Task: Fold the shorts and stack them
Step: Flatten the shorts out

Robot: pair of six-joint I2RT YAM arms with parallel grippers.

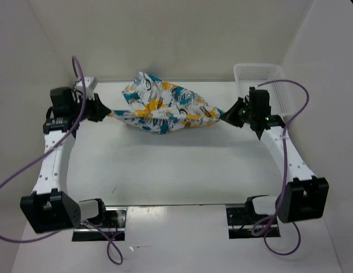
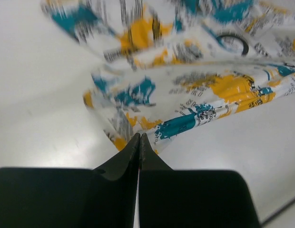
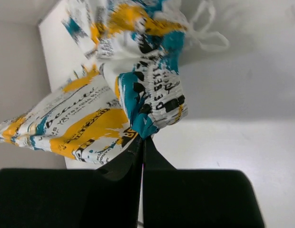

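The shorts (image 1: pixel 165 108), white with a teal, yellow-orange and black print, hang stretched between my two grippers at the back of the table, lifted off its surface. My left gripper (image 1: pixel 106 112) is shut on the left end of the shorts (image 2: pixel 185 85); its jaws pinch the fabric at their tips (image 2: pixel 139 137). My right gripper (image 1: pixel 226 115) is shut on the right end of the shorts (image 3: pixel 138 80), with a bunched fold caught at the jaw tips (image 3: pixel 143 138). A white drawstring (image 3: pixel 207 28) dangles from the waistband.
A white plastic mesh basket (image 1: pixel 262 79) stands at the back right, just behind my right wrist. White walls close in the table (image 1: pixel 176 170) at the back and on both sides. Purple cables loop beside each arm.
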